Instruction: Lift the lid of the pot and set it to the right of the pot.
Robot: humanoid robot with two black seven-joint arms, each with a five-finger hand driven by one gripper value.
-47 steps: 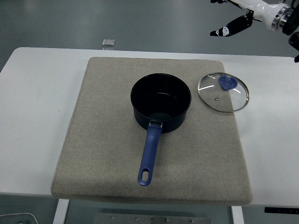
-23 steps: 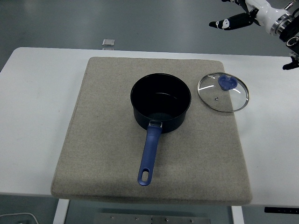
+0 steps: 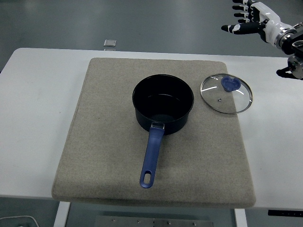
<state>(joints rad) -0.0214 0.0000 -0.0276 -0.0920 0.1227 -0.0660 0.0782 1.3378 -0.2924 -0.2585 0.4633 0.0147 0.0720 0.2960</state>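
Note:
A dark blue pot (image 3: 163,104) with a long blue handle (image 3: 151,158) stands uncovered in the middle of a beige mat (image 3: 118,156). Its glass lid (image 3: 226,93), with a blue knob (image 3: 230,83), lies flat on the mat just right of the pot, a small gap between them. My right hand (image 3: 246,18) is high at the top right corner, well above and behind the lid, fingers spread and holding nothing. The left arm does not show.
The mat covers most of a white table (image 3: 33,118). A small grey square object (image 3: 110,43) lies on the floor beyond the table's far edge. A black part of the right arm (image 3: 292,66) hangs over the table's right side.
My right hand has shifted a little, at about the same height. The lid and pot have not moved.

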